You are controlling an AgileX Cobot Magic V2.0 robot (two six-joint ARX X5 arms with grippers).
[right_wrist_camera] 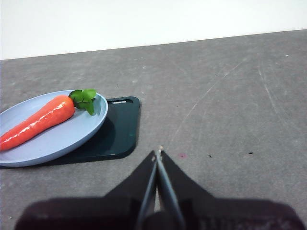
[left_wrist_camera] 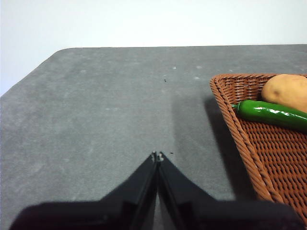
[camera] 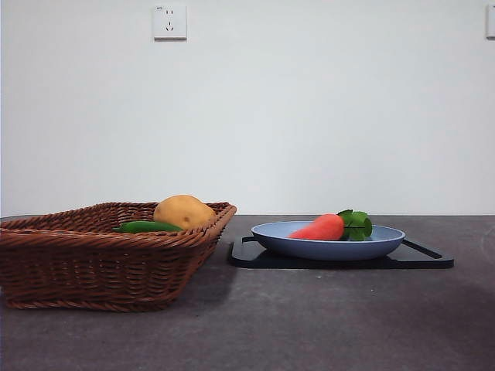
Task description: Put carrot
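The carrot (camera: pixel 319 228) (right_wrist_camera: pixel 38 121), red-orange with green leaves at its thick end, lies in a blue plate (camera: pixel 379 246) (right_wrist_camera: pixel 62 141) on a dark board (camera: pixel 421 260) (right_wrist_camera: pixel 122 129). My right gripper (right_wrist_camera: pixel 158 153) is shut and holds nothing, hovering over bare table beside the board, apart from the carrot. Over the table next to the wicker basket (camera: pixel 93 259) (left_wrist_camera: pixel 249 139), my left gripper (left_wrist_camera: pixel 157 155) is shut and holds nothing too. Neither arm shows in the front view.
The basket holds a yellow-brown potato (camera: pixel 183 211) (left_wrist_camera: pixel 288 91) and a slim dark green vegetable (camera: pixel 147 227) (left_wrist_camera: pixel 271 114). Grey table (camera: pixel 309 325) stretches in front of both. A wall socket (camera: pixel 169 22) sits high on the white wall behind.
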